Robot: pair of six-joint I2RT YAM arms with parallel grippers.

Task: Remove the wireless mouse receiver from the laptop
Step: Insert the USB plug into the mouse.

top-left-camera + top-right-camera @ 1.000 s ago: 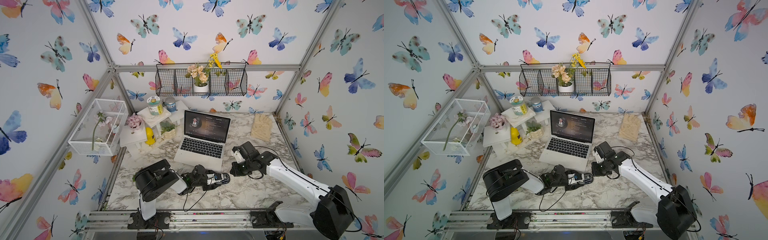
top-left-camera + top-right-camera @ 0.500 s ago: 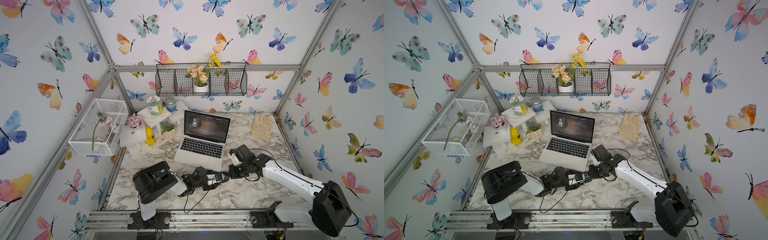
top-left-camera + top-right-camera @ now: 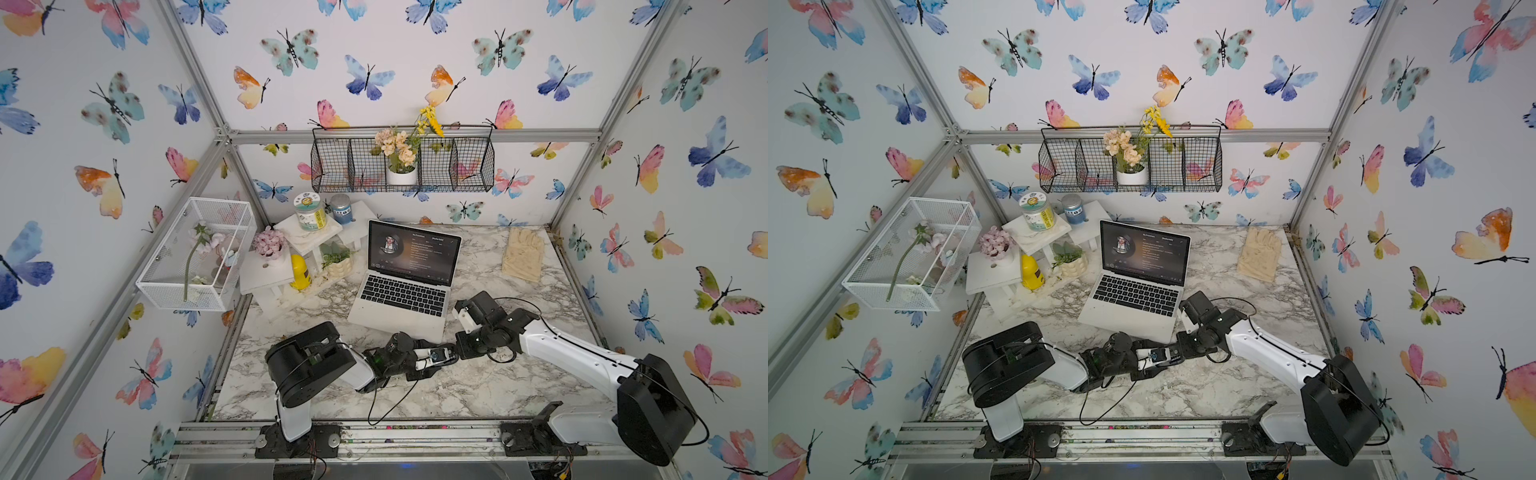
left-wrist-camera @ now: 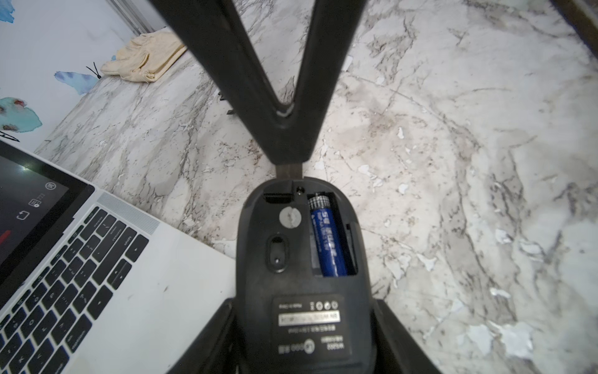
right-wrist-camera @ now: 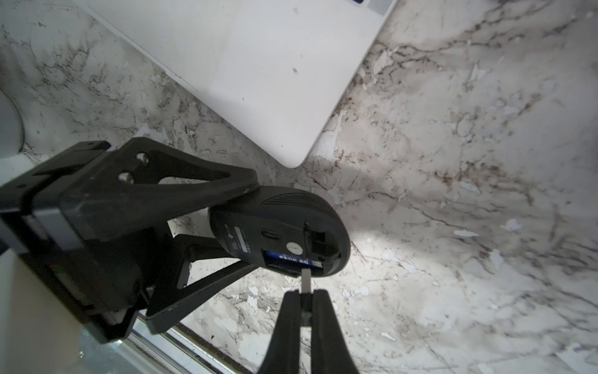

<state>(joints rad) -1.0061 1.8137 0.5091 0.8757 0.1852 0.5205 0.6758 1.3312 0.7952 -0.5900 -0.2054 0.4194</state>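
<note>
Upturned mouse (image 4: pixel 301 291) clamped in left end effector (image 5: pixel 254 226) beside near right corner of laptop (image 3: pixel 395 322); right end effector (image 5: pixel 305 296) pinches receiver (image 5: pixel 305 281), plug at mouse's end.

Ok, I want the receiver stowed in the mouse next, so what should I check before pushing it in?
1. Receiver out of the laptop: ok.
2. Right gripper shut on the receiver, metal plug pointing at the mouse: ok.
3. Left gripper clamping the mouse by its sides, underside exposed: ok.
4. Slot beside the battery uncovered: ok.
5. Plug lined up with the slot: cannot tell; its tip sits at the mouse's rim.
6. Battery seated in its bay: ok.
</note>
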